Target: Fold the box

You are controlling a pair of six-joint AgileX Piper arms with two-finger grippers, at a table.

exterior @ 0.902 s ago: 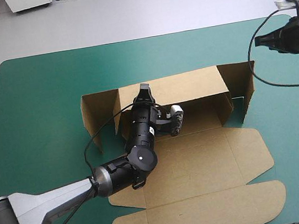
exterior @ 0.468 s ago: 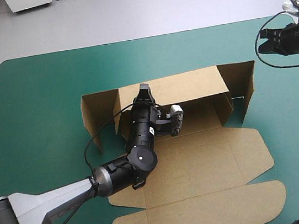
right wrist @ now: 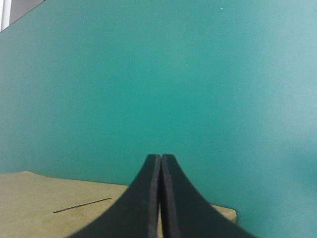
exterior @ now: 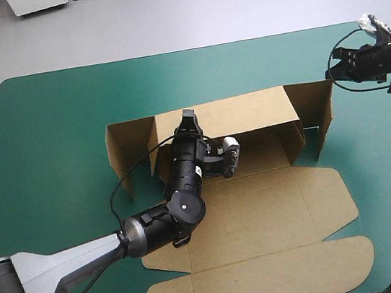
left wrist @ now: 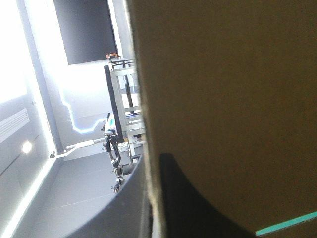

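High view: left end effector (exterior: pixel 189 118) clamps the box (exterior: pixel 263 210) by its far wall, right end effector (exterior: pixel 333 70), pinched together, hovers beside its right-hand flap.

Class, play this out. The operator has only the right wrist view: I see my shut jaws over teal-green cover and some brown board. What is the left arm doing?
Observer: The left jaws are shut on the rear wall of the box.
Operator: Is that wall standing?
Observer: Yes, raised, with a flap up at each end.
Operator: And the lid?
Observer: Flat on the table, toward its near edge.
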